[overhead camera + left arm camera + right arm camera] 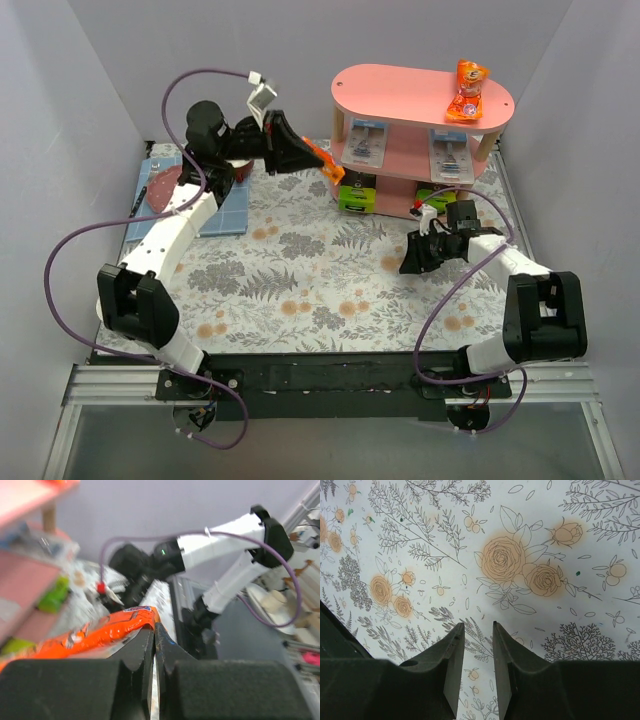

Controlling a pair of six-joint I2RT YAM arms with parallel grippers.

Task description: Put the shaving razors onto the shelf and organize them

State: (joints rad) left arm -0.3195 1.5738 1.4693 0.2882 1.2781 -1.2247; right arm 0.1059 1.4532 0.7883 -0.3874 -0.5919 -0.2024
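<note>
Two razor packs [366,143] on shelf [400,95] (pink); left gripper [154,630] — orange packet [95,634], clamped

The top external camera looks down from above and behind the arms, far enough to hold the whole tabletop [300,270] and the shelf [400,95] at its far side. The left wrist camera looks roughly level along its fingers [130,665], close behind an orange packet [100,632], toward the right arm [220,545] and the blurred shelf, both shared with the top view. The right wrist camera faces straight down past its fingers [451,660], close over floral tabletop the top view also covers.
</note>
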